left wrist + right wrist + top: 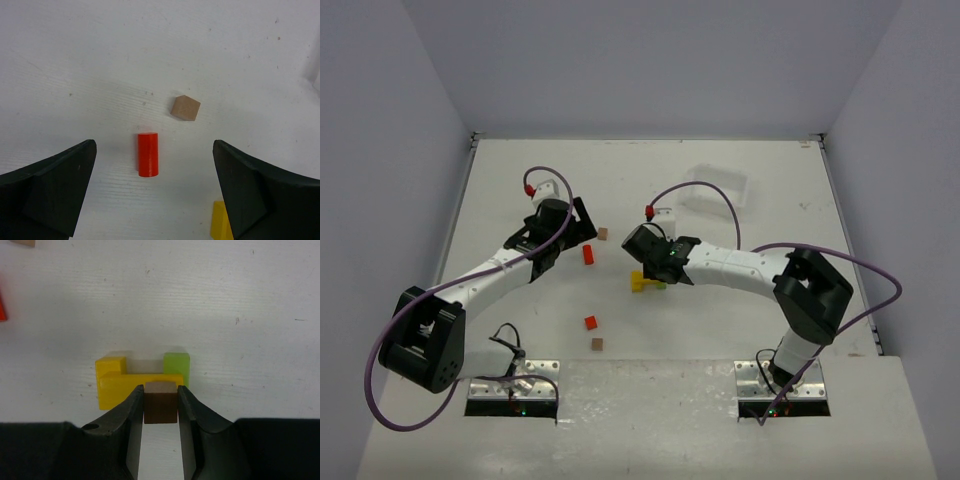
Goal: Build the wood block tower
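Observation:
The tower base is a yellow block (pixel 125 385) beside a green block (pixel 176 365) on the white table; in the top view it shows at the table's middle (pixel 645 281). My right gripper (pixel 161 390) is opening around a plain brown cube (pixel 161 405) just in front of and above the yellow block. My left gripper (pixel 154 148) is open and empty over a red cylinder (pixel 148 154) lying on the table between its fingers. A light brown cube (pixel 185 108) lies just beyond it.
A clear plastic tray (pixel 717 188) stands at the back right. A red cube (pixel 590 322) and a brown cube (pixel 597 343) lie near the front. The yellow block's corner (pixel 220 220) shows beside my left gripper's right finger. Grey walls enclose the table.

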Controlling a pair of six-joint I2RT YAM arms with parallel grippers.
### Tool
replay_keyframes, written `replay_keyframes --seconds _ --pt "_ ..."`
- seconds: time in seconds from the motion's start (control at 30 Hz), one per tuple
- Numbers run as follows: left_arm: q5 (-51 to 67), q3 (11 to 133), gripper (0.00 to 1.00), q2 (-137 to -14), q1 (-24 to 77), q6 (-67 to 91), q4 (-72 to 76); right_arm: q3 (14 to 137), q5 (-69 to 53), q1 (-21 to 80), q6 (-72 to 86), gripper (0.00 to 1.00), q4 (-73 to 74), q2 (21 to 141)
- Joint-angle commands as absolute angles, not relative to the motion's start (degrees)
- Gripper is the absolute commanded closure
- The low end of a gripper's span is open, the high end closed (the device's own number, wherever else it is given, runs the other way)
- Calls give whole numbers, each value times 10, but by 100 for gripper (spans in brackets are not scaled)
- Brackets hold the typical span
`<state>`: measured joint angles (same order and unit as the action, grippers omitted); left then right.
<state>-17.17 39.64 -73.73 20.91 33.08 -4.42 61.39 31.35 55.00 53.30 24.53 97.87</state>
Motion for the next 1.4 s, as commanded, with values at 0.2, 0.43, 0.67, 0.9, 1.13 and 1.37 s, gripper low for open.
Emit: replay_keyframes --seconds 0.2,0.43,0.67,0.9,1.13,1.37 --pt "-176 395 0 -727 203 334 -16 644 339 555 555 67 249 991" --pt "-174 393 0 -728 202 334 -13 646 339 555 557 66 251 992" --pt "-174 393 0 -728 202 334 -13 643 341 556 566 67 261 988" --pt "-172 393 0 -728 202 335 -12 638 345 558 568 69 265 981" --pt "-171 392 0 -728 202 335 -11 635 346 559 564 69 265 978" --pt "-169 393 0 -728 202 335 -11 631 355 559 568 69 270 972"
